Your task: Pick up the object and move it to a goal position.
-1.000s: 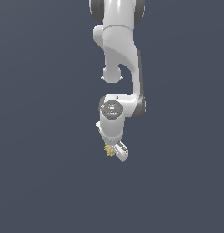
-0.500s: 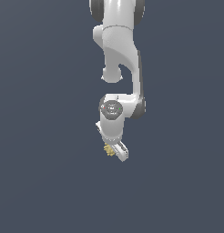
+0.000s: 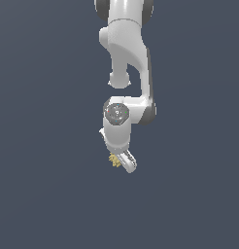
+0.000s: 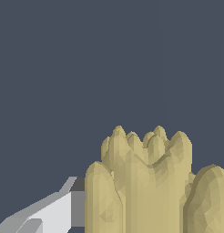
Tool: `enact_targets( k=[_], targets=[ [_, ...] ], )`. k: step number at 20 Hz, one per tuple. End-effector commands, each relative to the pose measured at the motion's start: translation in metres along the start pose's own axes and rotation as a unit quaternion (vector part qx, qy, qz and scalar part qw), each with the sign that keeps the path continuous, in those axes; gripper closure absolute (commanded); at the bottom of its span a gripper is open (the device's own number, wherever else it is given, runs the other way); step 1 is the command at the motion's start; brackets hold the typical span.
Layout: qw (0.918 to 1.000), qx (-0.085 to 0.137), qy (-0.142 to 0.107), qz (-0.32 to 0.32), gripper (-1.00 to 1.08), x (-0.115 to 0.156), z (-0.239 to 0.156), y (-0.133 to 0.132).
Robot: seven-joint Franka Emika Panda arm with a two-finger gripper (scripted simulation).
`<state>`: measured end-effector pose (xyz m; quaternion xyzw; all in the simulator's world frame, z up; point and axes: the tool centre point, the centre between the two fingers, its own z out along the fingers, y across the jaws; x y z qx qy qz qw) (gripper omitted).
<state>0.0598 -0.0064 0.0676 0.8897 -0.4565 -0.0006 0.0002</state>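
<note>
The white arm is seen hanging down from the upper edge of the exterior view, with the gripper at its lowest end, near the middle of the frame. The tan-yellow lumpy object is seen at the fingertips, touching the one visible white finger on the side toward the exterior view's left. Whether the fingers are pinched on it cannot be told, since only one is shown clearly. In the wrist view the ridged object is shown close up, with a white finger just beside it. On every side only plain dark grey background is shown; no surface edge is visible.
</note>
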Motion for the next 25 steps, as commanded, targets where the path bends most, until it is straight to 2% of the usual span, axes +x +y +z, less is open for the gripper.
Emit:
enact_targets(
  k=[1, 14, 25],
  targets=[
    [1.0000, 0.000, 0.001, 0.000, 1.08, 0.007, -0.015, -0.003],
    [1.0000, 0.000, 0.001, 0.000, 1.08, 0.047, -0.105, -0.020],
    [1.0000, 0.000, 0.000, 0.000, 1.08, 0.057, -0.125, -0.026]
  ],
)
